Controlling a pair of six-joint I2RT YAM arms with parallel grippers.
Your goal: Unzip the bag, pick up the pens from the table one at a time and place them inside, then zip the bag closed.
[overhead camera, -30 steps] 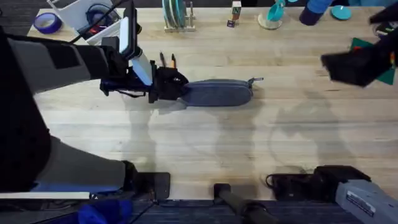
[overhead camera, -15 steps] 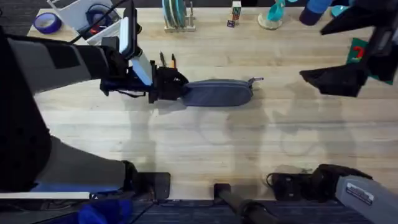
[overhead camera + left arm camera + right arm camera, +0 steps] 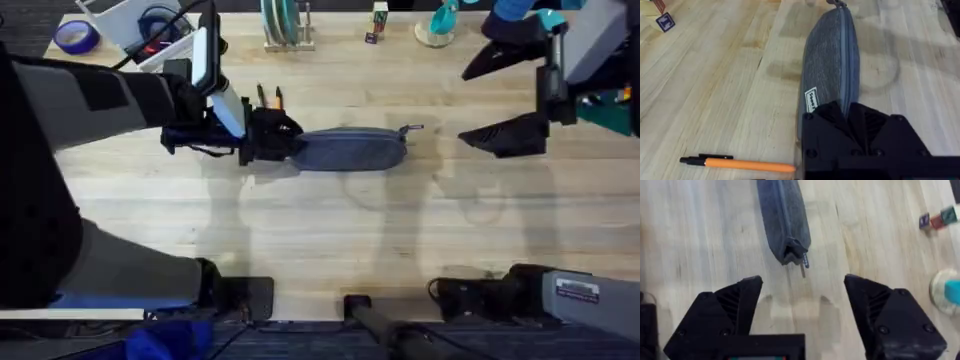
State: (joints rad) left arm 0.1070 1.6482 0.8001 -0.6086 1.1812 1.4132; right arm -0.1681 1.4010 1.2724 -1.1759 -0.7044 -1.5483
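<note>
- A robotics lab bench, by the look of it: a broad light plank table [image 3: 330, 215] with two arm bases bolted along its near edge.
- Well beyond the left jaws, props line the far edge: a roll of blue tape [image 3: 74, 37], a white bin [image 3: 125, 25] of cables, a rack of teal plates [image 3: 284, 22].
- Far past the wide-open right jaws, small coloured blocks [image 3: 938, 218] sit on the wood.

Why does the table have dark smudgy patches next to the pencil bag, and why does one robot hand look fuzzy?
Overhead view: the patches on the table are soft shadows of the arms, and the right gripper, raised above the table, looks blurred. Left wrist view: a darker shadow lies around the bag, while the pens look sharp. Right wrist view: the bag's fabric looks slightly soft.
</note>
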